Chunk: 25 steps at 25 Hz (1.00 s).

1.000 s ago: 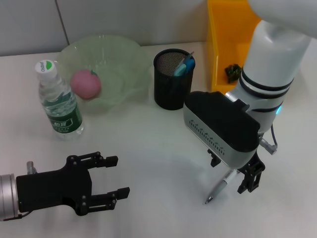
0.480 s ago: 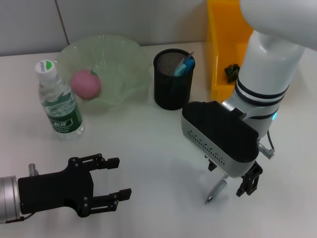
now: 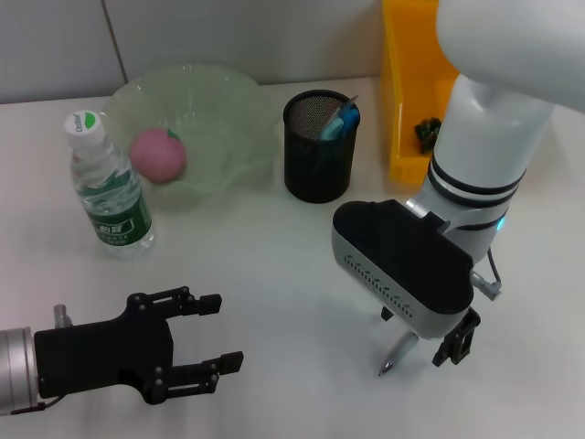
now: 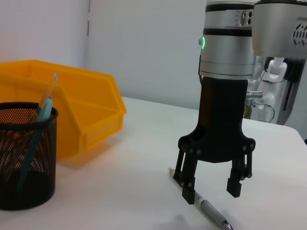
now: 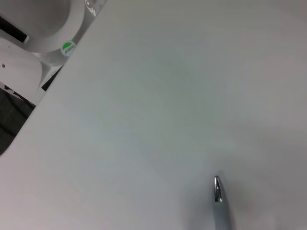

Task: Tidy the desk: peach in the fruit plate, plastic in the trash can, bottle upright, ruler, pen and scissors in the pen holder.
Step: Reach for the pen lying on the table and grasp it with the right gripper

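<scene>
**Q:** Silver metal on the white surface (image 3: pixel 302 274), what is it?

**A:** A slim silver pen (image 3: pixel 399 351) lying flat, tip toward the robot. The right claw (image 4: pixel 211 184) stands over it, pointing straight down, its black fingers (image 4: pixel 188 179) spread apart with the pen's barrel running between them. The left wrist view shows one finger touching or just beside the barrel and the other well clear, so the claw is open and grips nothing.

**Q:** And the other arm?

**A:** The left claw (image 3: pixel 218 331) hovers low at the near left of the surface, black fingers wide apart, empty, well apart from the pen.

**Q:** Where are the remaining items?

**A:** A black mesh pen holder (image 3: pixel 318 146) stands at the back centre with a blue-handled item (image 3: pixel 339 120) leaning inside. Left of it sits a pale green translucent fruit plate (image 3: pixel 228 119) with a pink peach (image 3: pixel 157 155) in it. A clear plastic water bottle with a green label (image 3: pixel 106 190) stands upright just in front of the plate's left edge. An orange plastic bin (image 3: pixel 411 82) sits at the back right, with a small dark object (image 3: pixel 428 133) inside; what it is I cannot tell.
</scene>
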Tool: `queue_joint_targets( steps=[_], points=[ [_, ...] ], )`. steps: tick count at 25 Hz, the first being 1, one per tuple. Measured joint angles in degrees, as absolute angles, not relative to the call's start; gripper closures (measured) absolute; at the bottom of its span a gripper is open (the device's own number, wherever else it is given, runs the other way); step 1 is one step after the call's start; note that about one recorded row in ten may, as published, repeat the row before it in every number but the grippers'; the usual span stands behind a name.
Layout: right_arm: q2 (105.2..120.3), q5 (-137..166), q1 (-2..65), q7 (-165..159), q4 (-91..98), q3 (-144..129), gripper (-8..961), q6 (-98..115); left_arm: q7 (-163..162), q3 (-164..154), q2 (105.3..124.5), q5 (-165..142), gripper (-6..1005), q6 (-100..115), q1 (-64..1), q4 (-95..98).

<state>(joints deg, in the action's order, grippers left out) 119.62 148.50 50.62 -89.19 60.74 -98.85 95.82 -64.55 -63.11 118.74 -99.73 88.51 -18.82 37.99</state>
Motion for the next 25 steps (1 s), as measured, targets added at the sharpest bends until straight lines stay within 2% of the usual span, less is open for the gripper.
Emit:
queue_joint_targets(
  steps=[9, 19, 25],
  points=[
    [119.62, 148.3, 50.5, -89.2, 60.7, -99.6, 172, 95.7, -64.6, -62.8, 118.74, -99.8, 246, 88.5, -18.9, 38.0],
    [119.62, 148.5, 50.3, -89.7, 60.4, -101.3, 483, 94.4, -64.6, -62.8, 118.74, -99.1, 246, 88.5, -19.0, 38.0],
    [119.62, 148.6, 50.1, -89.7, 60.3, -101.9, 486, 93.6, -64.6, -62.7, 118.74, -99.0, 246, 88.5, -18.9, 38.0]
  ],
)
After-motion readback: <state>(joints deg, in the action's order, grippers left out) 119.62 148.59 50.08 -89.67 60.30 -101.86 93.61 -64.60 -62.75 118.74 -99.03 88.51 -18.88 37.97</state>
